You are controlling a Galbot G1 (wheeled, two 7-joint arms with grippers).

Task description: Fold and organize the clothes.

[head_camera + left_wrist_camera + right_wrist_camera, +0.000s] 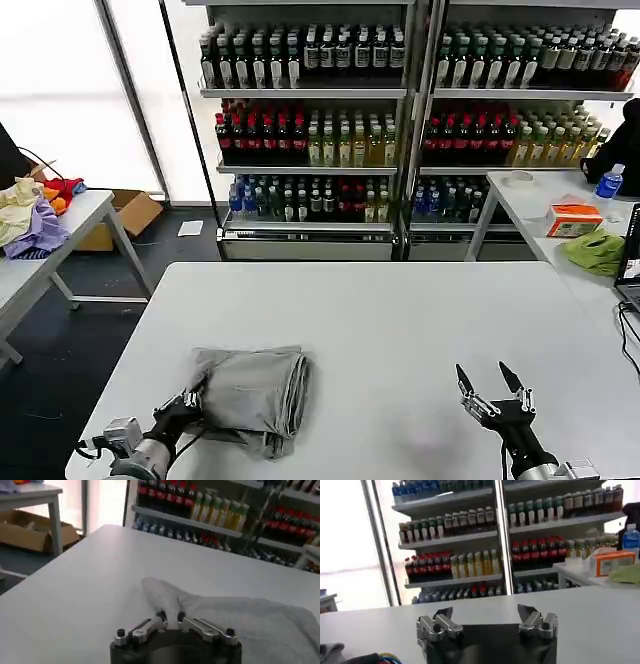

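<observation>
At the lower left of the head view, the left end effector (190,401) reaches forward low over the worktop (400,310), fingers clamped on the near edge of the folded light grey shirt (250,395). At lower right, the right end effector (490,382) points forward above bare worktop, fingers spread apart, well clear of the shirt.
</observation>
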